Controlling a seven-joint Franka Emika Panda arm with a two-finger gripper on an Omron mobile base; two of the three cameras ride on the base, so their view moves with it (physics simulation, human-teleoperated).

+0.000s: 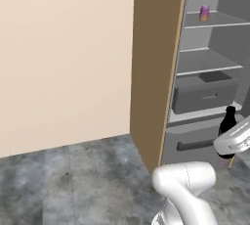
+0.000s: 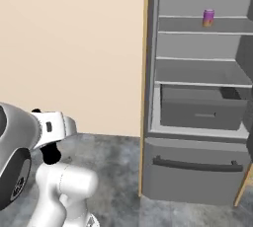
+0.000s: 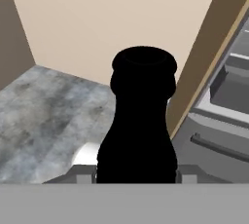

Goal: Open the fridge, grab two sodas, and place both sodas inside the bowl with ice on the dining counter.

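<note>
black bottle (image 3: 138, 121) | base hidden, apparently clamped in fingers (image 3: 182, 175) | can (image 2: 208, 17) on fridge (image 2: 197, 97) shelf

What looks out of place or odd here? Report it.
Nothing spilled or damaged. The fridge stands open with the purple can upright on an upper shelf. The one thing away from its place is the black bottle, upright in the shut gripper outside the fridge, as the task needs.
</note>
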